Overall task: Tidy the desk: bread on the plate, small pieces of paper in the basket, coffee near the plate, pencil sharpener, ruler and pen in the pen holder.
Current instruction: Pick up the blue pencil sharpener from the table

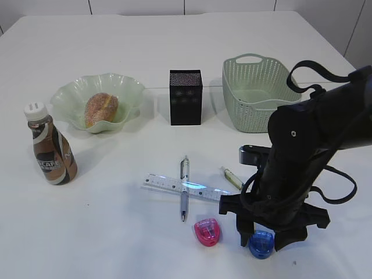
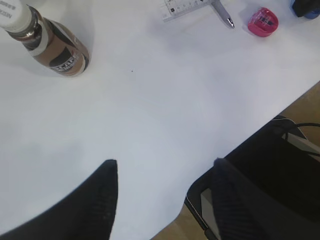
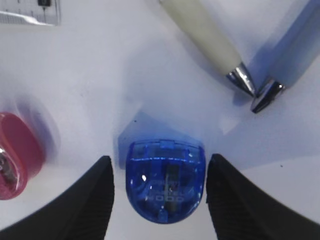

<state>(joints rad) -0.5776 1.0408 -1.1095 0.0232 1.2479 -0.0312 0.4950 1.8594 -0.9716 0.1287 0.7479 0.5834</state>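
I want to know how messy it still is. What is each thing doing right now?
bread: lying on the plate.
coffee: upright, cap on.
pen holder: upright.
basket: upright.
ruler: flat, lying across the pen.
pink sharpener: on the desk.
blue sharpener: between the open right gripper fingers.
left gripper: open, empty.

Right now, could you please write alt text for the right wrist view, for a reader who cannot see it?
A blue pencil sharpener lies on the white desk between the open right gripper's two black fingers, not yet gripped. A pink sharpener sits at the left edge, a clear ruler at top left, and a cream pen's tip at upper right.
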